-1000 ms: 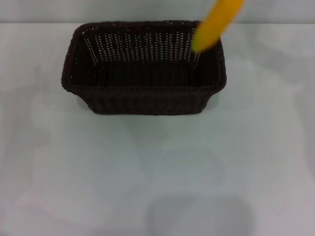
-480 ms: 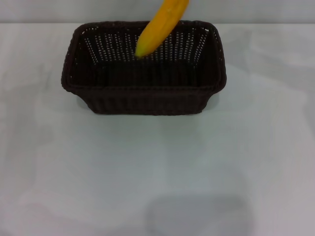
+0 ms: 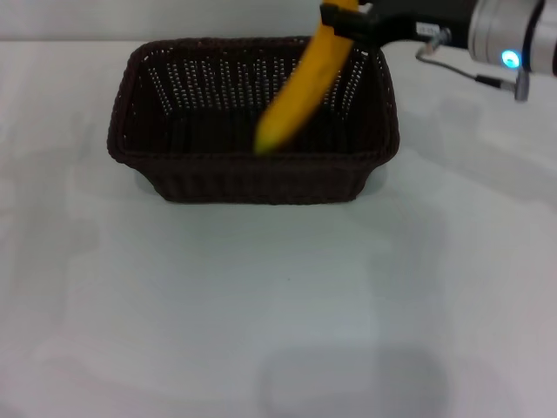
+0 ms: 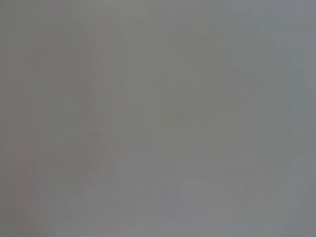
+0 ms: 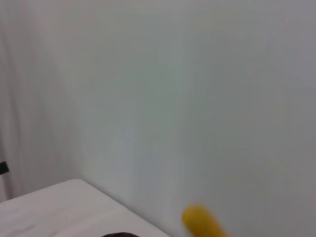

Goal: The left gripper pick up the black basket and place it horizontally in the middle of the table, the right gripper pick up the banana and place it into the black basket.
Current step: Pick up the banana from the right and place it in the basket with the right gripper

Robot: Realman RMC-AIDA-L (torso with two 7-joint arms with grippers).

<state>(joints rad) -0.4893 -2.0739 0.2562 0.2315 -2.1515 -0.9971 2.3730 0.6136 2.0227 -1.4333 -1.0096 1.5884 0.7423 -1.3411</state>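
The banana [image 3: 300, 87] has swung lower and farther toward the robot's left: a second ago only its lower part poked in at the top edge of the head view, over the right far corner of the black basket [image 3: 252, 174]; half a second ago it hung above the far wall; now its free tip dips down inside the basket, close to the near wall, while it slants up to the right. The right hand [image 3: 341, 17] has come into the head view at the top right, its black finger piece clamped on the banana's upper end, with the silver-grey arm segment and its blue light behind it.
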